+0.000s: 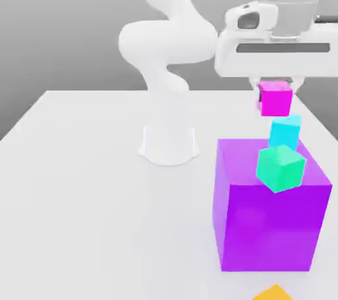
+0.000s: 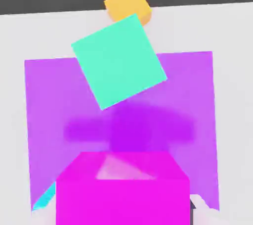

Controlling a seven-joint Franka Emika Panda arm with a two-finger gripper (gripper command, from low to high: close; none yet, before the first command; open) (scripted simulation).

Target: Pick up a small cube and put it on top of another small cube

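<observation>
The small magenta cube [image 1: 275, 98] hangs in the air with my gripper [image 1: 274, 89] shut on it; its top fills the near part of the hand view [image 2: 123, 189]. Just below it in the exterior view sits the small light cyan cube [image 1: 285, 132], on the far part of the big purple cube [image 1: 270, 216]. A gap separates the magenta cube from the cyan one. In the hand view a sliver of the cyan cube [image 2: 44, 199] peeks out beside the magenta cube.
A small teal-green cube [image 1: 280, 167] [image 2: 118, 61] rests tilted on the big purple cube's top [image 2: 192, 100], nearer the camera than the cyan one. A small orange cube [image 1: 273, 293] [image 2: 128, 4] lies on the white table [image 1: 99, 193]. The arm's base [image 1: 168, 144] stands behind.
</observation>
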